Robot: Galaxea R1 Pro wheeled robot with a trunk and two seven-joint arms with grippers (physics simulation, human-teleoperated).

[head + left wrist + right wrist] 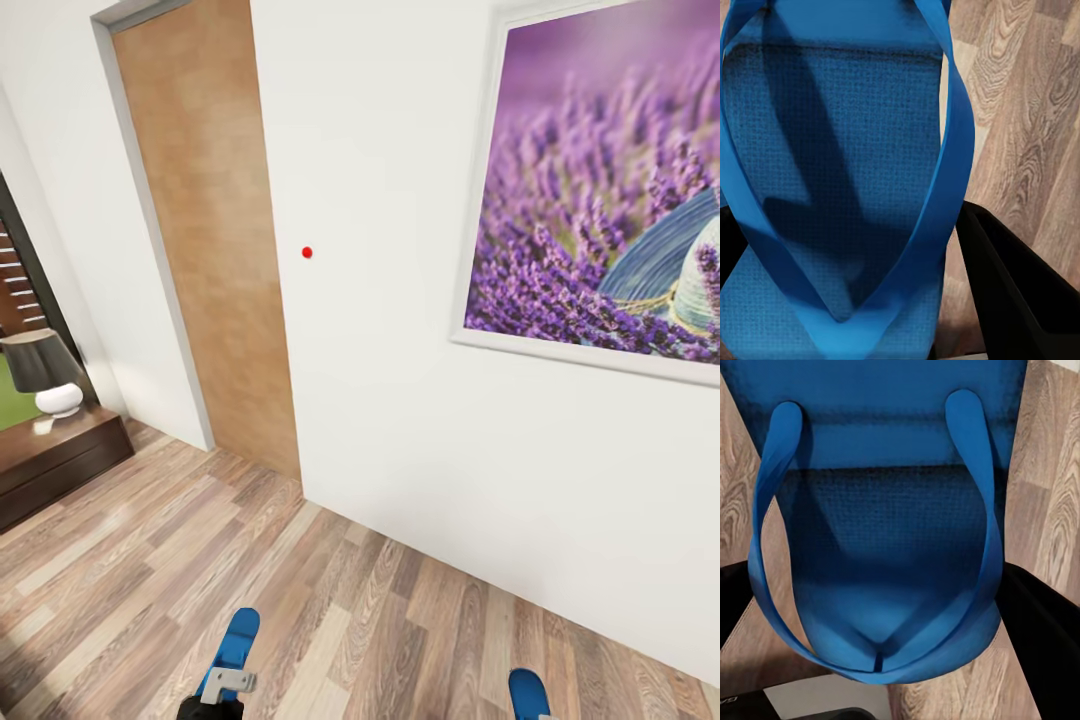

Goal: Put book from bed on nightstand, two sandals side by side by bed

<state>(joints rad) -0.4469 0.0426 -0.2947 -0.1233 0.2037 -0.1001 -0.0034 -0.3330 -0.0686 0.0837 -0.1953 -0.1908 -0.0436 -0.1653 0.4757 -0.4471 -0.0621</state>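
left pincer [222,690] low, clamped, right pincer [881,690] likewise

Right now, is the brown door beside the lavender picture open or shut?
Shut, as far as the head view shows: the brown door fills its frame flat with the white wall, with no gap or room showing behind it.

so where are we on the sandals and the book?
Nothing looks finished. In hand: the left pincer is shut on one blue sandal and the right pincer on the other sandal, both carried over the wood floor, facing the lavender picture. Left: set them beside the bed, then move the book.
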